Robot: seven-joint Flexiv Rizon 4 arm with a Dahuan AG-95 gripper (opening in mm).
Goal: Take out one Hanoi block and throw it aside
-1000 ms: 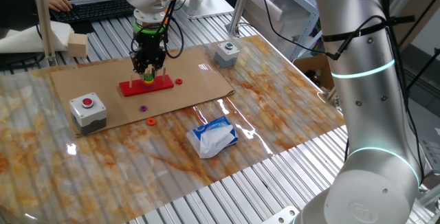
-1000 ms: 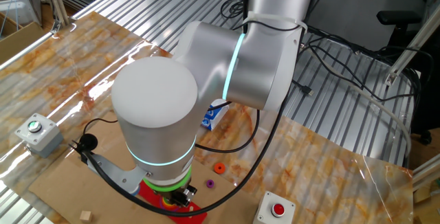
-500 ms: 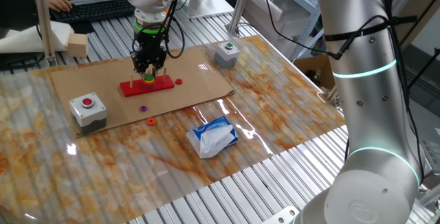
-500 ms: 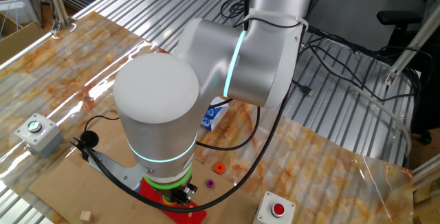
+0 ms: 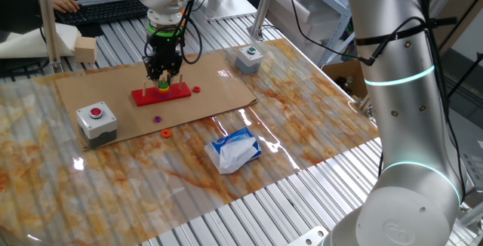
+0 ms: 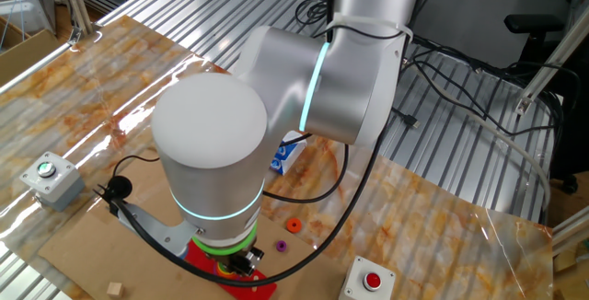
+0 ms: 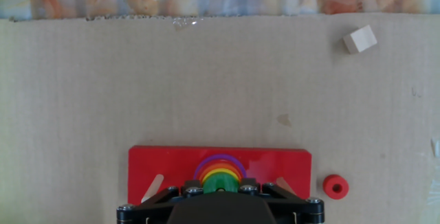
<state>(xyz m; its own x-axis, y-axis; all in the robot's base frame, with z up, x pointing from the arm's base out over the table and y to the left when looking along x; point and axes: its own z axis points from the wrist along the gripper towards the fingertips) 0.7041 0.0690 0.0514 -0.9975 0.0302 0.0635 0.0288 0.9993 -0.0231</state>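
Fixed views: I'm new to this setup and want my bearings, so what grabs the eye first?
The claw points straight down over a rainbow ring stack on the red base on the cardboard sheet. Loose red, purple and orange rings lie nearby, with a crumpled tissue pack nearer the camera.

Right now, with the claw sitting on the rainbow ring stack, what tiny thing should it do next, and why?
Probably lift straight up. The claw is down over the ring stack on the red base, its fingers close around the top green ring. The ring must slide up off its peg before it can join the loose red ring on the cardboard.
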